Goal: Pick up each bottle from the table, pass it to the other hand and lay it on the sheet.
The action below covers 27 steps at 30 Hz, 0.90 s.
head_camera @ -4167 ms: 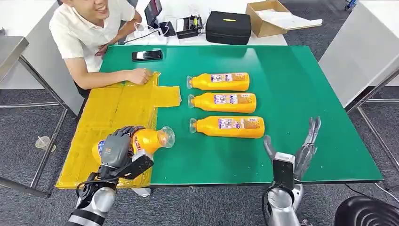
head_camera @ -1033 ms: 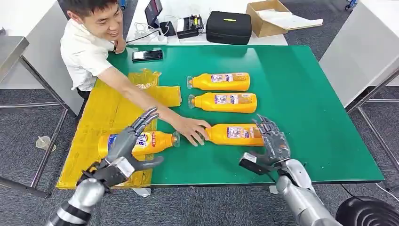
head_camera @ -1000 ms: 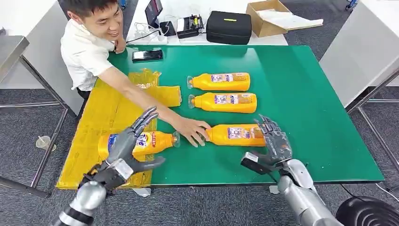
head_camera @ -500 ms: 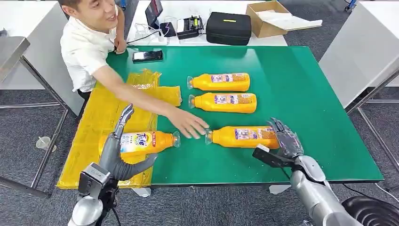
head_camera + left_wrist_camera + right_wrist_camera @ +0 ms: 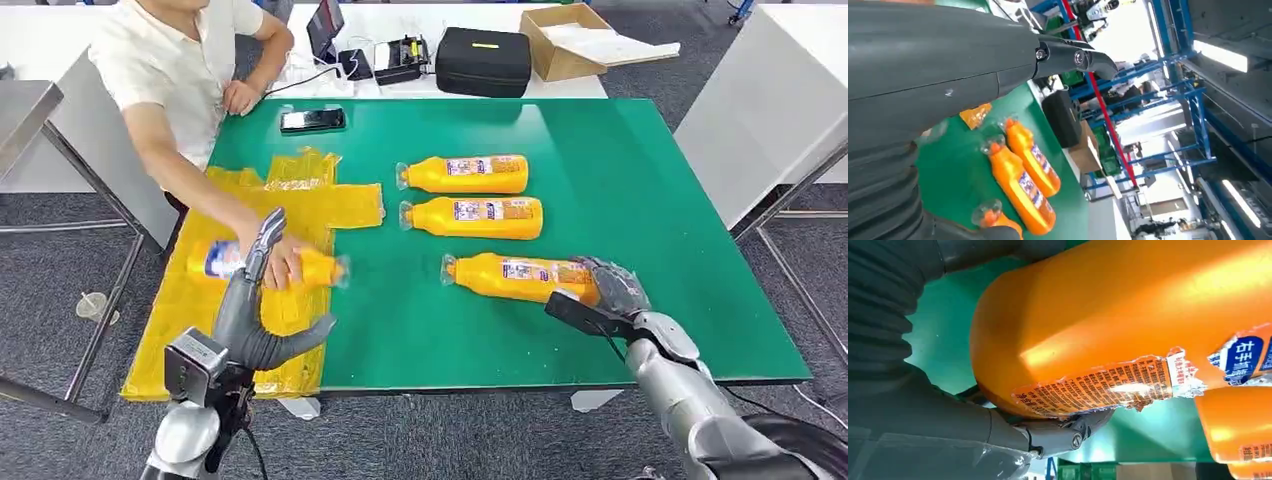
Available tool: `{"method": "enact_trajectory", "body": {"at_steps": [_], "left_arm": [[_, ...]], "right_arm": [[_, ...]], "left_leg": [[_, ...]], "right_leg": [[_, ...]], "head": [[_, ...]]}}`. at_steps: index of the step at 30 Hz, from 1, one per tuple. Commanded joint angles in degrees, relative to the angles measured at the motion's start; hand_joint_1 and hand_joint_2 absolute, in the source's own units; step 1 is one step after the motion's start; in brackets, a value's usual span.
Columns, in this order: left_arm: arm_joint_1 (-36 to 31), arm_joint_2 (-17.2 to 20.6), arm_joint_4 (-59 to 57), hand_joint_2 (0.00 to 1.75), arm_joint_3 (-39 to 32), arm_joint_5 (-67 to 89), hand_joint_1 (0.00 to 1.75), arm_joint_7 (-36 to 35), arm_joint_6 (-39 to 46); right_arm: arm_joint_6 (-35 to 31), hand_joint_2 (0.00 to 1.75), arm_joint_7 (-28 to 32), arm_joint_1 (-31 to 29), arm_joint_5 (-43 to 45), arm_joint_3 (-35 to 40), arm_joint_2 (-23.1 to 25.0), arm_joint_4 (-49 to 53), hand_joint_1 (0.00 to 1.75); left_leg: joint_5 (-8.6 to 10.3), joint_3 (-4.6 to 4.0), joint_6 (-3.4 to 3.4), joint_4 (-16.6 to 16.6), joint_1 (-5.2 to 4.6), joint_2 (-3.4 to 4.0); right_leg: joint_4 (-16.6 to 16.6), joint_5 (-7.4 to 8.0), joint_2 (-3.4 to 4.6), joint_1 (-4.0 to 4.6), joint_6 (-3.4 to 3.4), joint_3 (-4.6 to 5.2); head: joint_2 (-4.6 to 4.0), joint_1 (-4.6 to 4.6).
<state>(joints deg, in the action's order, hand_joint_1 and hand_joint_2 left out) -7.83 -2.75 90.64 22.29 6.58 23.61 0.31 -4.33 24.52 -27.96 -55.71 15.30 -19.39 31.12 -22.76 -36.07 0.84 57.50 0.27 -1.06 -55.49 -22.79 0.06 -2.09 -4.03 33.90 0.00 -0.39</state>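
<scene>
Three orange bottles lie on the green table [image 5: 620, 170]: a far one [image 5: 462, 174], a middle one [image 5: 470, 216] and a near one [image 5: 505, 277]. My right hand [image 5: 612, 290] grips the near bottle's base; up close its fingers [image 5: 1063, 432] curl round the orange body [image 5: 1128, 315]. A fourth bottle [image 5: 215, 258] lies on the yellow sheet [image 5: 185, 325], with a person's hand [image 5: 280, 262] on it. My left hand [image 5: 252, 305] stands open over the sheet's near part, fingers up, holding nothing. The left wrist view looks past the thumb [image 5: 948, 65] at the table bottles [image 5: 1023, 190].
The person [image 5: 165, 70] sits at the table's far left corner. A phone [image 5: 313, 119] lies at the table's far edge. Behind it, a black case [image 5: 484, 60] and a cardboard box [image 5: 575, 35] sit on a white table. The sheet overhangs the table's left edge.
The person has slid the laid bottle farther up the sheet. My right hand has closed on the near bottle's base, and the bottle has turned a little. My left hand has let the laid bottle go and risen, open.
</scene>
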Motion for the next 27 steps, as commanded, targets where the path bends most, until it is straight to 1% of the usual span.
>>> {"method": "enact_trajectory", "body": {"at_steps": [1,2,4,5,7,9,12,15,16,18,19,20,22,23,25,26,27], "left_arm": [[-3.26,-0.59,-5.88,1.75,0.55,-0.13,0.00,0.34,-0.46],[-3.31,-0.61,-5.99,1.75,0.58,-0.13,0.00,0.34,-0.45],[-3.42,-0.66,-6.34,1.75,0.69,-0.12,0.00,0.40,-0.53],[-3.39,-0.74,-6.50,1.75,0.71,-0.12,0.00,0.48,-0.58],[-3.05,-1.32,-6.90,1.75,0.27,-0.59,0.00,0.83,-0.57],[-2.43,-2.40,-7.47,1.75,-0.72,-3.16,0.00,0.77,-1.20],[-2.38,-2.41,-7.56,1.75,-0.67,-3.16,0.00,0.77,-1.20],[-2.40,-2.38,-7.52,1.75,-0.65,-3.16,0.00,0.77,-1.23],[-2.02,-2.90,-7.98,1.75,-1.42,-6.90,0.00,-0.30,-2.93],[-0.96,-3.87,-9.78,1.75,-2.49,-14.19,0.00,-0.88,-5.84],[-0.64,-4.08,-10.81,1.75,-2.72,-17.07,0.00,-0.37,-7.34],[-0.30,-4.48,-12.44,1.75,-3.34,-22.68,0.00,-1.33,-10.55],[-0.54,-4.41,-15.23,1.75,-3.50,-26.68,0.00,-1.57,-13.11],[-0.80,-4.40,-16.22,1.75,-3.52,-27.50,0.00,-1.55,-13.64],[-1.68,-4.47,-18.53,1.75,-3.57,-28.21,0.00,-1.37,-14.23],[-1.87,-4.78,-18.84,1.75,-3.62,-28.40,0.00,-1.22,-14.29],[-2.22,-5.04,-19.51,1.75,-3.50,-29.11,0.00,-1.10,-15.19]], "right_arm": [[1.01,1.75,0.83,-2.74,0.69,3.34,1.40,-7.70,1.75],[0.87,1.75,1.42,-2.64,1.36,3.04,1.51,-7.59,1.75],[-0.04,1.75,4.24,-1.74,3.74,1.80,2.13,-6.43,1.75],[-0.06,1.75,6.27,-1.01,6.10,0.13,2.85,-5.80,1.75],[-0.19,1.75,12.16,1.34,11.99,-4.07,5.14,-3.05,1.75],[-1.27,1.75,15.20,3.33,14.68,-5.93,6.94,-0.12,1.75],[-1.36,1.75,15.16,3.42,14.67,-5.90,7.10,0.03,1.75],[-1.03,1.75,15.39,3.45,15.29,-6.50,7.00,0.53,1.75],[-0.17,1.75,15.48,4.69,17.85,-7.41,7.50,3.41,1.75],[1.23,1.75,15.48,8.56,26.66,-5.95,8.09,12.40,1.75],[1.15,1.75,15.48,9.59,29.55,-5.04,8.31,14.82,1.75],[0.73,1.75,15.48,10.33,31.97,-4.44,8.85,16.95,1.75],[0.49,1.75,15.48,10.73,34.24,-3.46,9.27,18.83,1.75],[0.24,1.75,15.48,10.65,34.59,-3.03,9.28,18.96,1.75],[-0.28,1.75,15.48,10.33,35.51,-2.55,9.47,19.12,1.75],[-0.09,1.75,15.48,10.27,36.00,-2.53,9.60,19.07,1.75],[-0.31,1.75,15.48,10.13,36.40,-2.18,9.79,19.14,1.75]], "left_leg": [[-0.03,0.11,-0.03,-0.02,0.07,0.07],[-0.07,0.16,-0.05,0.00,0.11,0.12],[-0.03,0.11,-0.03,-0.01,0.06,0.09],[-0.06,0.17,-0.05,0.00,0.12,0.14],[-0.03,0.14,-0.04,-0.03,0.10,0.16],[-0.11,0.25,-0.08,-0.02,0.19,0.22],[-0.10,0.20,-0.07,-0.05,0.13,0.26],[-0.14,0.11,-0.06,0.01,0.10,0.20],[-0.11,0.06,-0.04,0.00,0.09,0.11],[-0.11,0.01,-0.03,0.01,0.10,0.11],[-0.17,0.11,-0.05,-0.01,0.12,0.21],[-0.11,0.02,-0.04,-0.05,0.08,0.17],[-0.19,0.04,-0.06,0.00,0.11,0.18],[-0.14,-0.04,-0.06,-0.04,0.06,0.17],[-0.20,0.01,-0.09,-0.01,0.10,0.23],[-0.08,-0.17,-0.04,-0.04,0.03,0.03],[-0.14,-0.09,-0.07,0.00,0.09,0.08]], "right_leg": [[0.07,-0.01,-0.01,0.09,0.16,-0.13],[0.08,-0.03,-0.02,0.15,0.27,-0.18],[0.05,-0.01,-0.02,0.08,0.14,-0.11],[0.08,-0.03,-0.04,0.17,0.28,-0.19],[0.09,-0.01,-0.02,0.12,0.16,-0.16],[0.14,-0.06,-0.02,0.24,0.37,-0.29],[0.11,-0.05,0.06,0.17,0.25,-0.22],[0.01,-0.12,0.01,0.15,0.27,-0.16],[0.03,-0.10,0.00,0.13,0.21,-0.13],[0.05,-0.10,0.03,0.14,0.20,-0.12],[0.09,-0.12,0.11,0.17,0.27,-0.20],[0.09,-0.08,0.09,0.12,0.20,-0.10],[0.04,-0.14,0.13,0.16,0.30,-0.15],[0.04,-0.09,0.16,0.10,0.22,-0.05],[0.03,-0.13,0.19,0.15,0.32,-0.09],[0.02,-0.08,0.03,0.06,0.16,0.07],[0.01,-0.13,0.05,0.13,0.26,-0.02]], "head": [[0.00,0.00],[0.00,0.00],[0.00,0.00],[0.00,0.00],[0.00,0.02],[0.00,0.02],[0.00,0.00],[0.00,-0.02],[0.00,-0.02],[0.00,-0.02],[0.00,0.00],[0.00,-0.02],[0.00,0.00],[0.00,0.00],[0.00,0.00],[0.00,0.00],[0.00,0.00]]}}
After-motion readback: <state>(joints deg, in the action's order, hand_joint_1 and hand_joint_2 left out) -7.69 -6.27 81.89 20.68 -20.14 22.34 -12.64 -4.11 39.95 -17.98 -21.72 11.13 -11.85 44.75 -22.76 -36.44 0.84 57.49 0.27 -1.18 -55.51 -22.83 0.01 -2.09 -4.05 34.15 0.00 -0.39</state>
